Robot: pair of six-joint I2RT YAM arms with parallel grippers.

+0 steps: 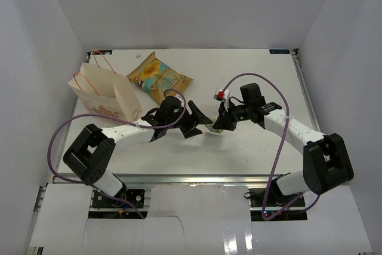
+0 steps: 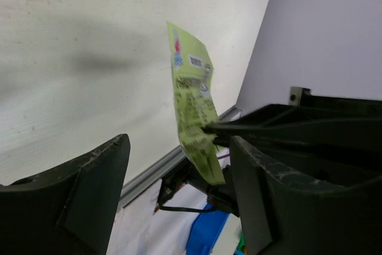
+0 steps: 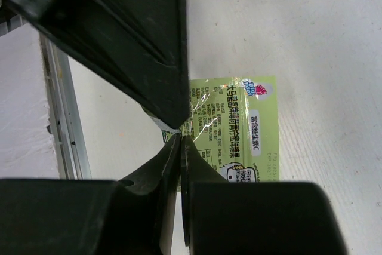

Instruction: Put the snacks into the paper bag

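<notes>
My right gripper point(image 3: 180, 141) is shut on the edge of a green sachet point(image 3: 239, 126), which hangs above the table mid-scene point(image 1: 215, 129). My left gripper point(image 2: 179, 201) stands open facing it. The sachet point(image 2: 194, 106) hangs just ahead of the gap between its two fingers point(image 2: 89, 195), its lower end close to the right one. From above, the two grippers point(image 1: 200, 120) point(image 1: 222, 125) meet tip to tip. The cream paper bag point(image 1: 98, 91) with orange handles stands at the back left. A yellow-and-teal chip bag point(image 1: 160, 77) lies beside it.
A small white-and-red block is fixed on the right gripper. White walls close in the table on three sides. A metal rail point(image 3: 59, 88) runs along the table's near edge.
</notes>
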